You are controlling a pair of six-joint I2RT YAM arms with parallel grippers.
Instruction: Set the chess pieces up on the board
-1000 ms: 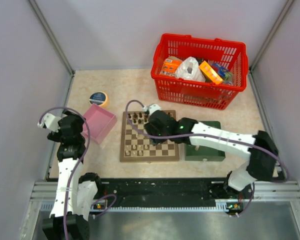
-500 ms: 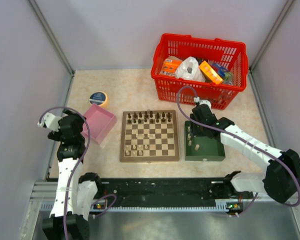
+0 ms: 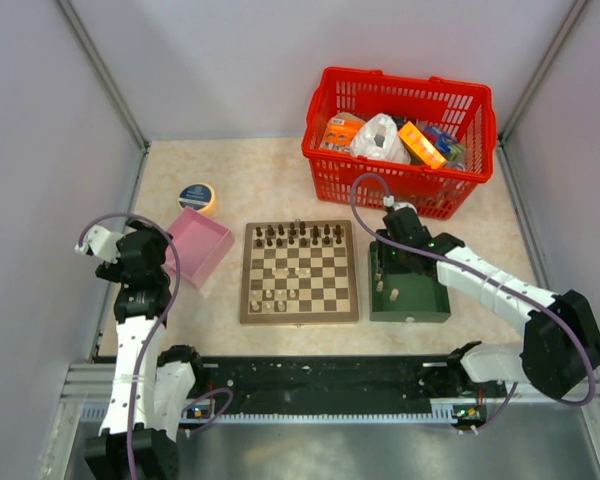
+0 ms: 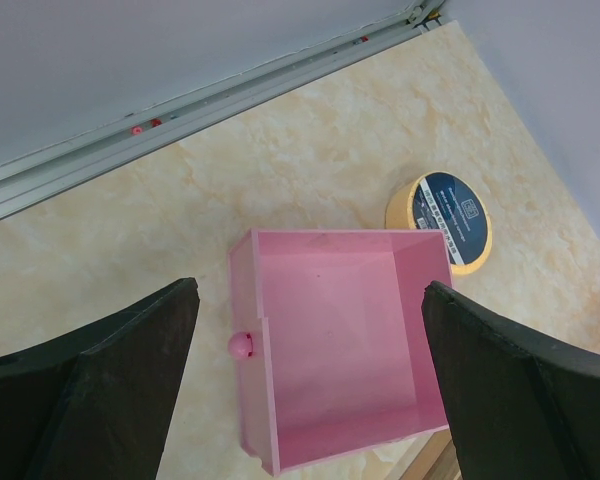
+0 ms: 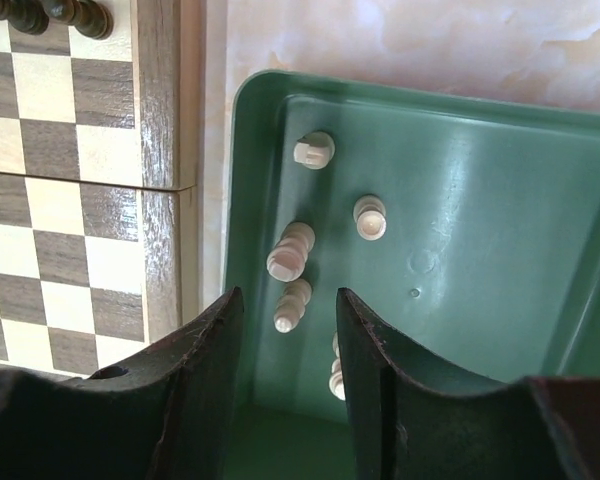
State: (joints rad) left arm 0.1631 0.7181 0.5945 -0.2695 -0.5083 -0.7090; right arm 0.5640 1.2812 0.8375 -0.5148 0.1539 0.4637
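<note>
The board (image 3: 300, 316) lies at the table's middle, with a row of dark chess pieces (image 3: 300, 236) along its far edge and a few cream ones (image 3: 270, 296) near the front. More cream pieces (image 5: 370, 217) lie and stand in the green tray (image 5: 480, 250) to its right. My right gripper (image 5: 290, 330) hangs open over the tray's left side. One lying cream piece (image 5: 292, 305) shows in the gap between its fingertips, untouched. My left gripper (image 4: 310, 370) stands wide open to the left of the pink box (image 4: 330, 340), holding nothing.
A red basket (image 3: 400, 135) full of packets stands at the back right. A yellow tape roll (image 3: 197, 196) sits behind the pink box (image 3: 198, 245). The green tray (image 3: 425, 300) lies close against the board's right edge (image 5: 160, 120). Walls close in on both sides.
My right arm has swung from the board's middle across to the green tray and lowered over its left side, its jaws narrowing a little. The left arm has not moved.
</note>
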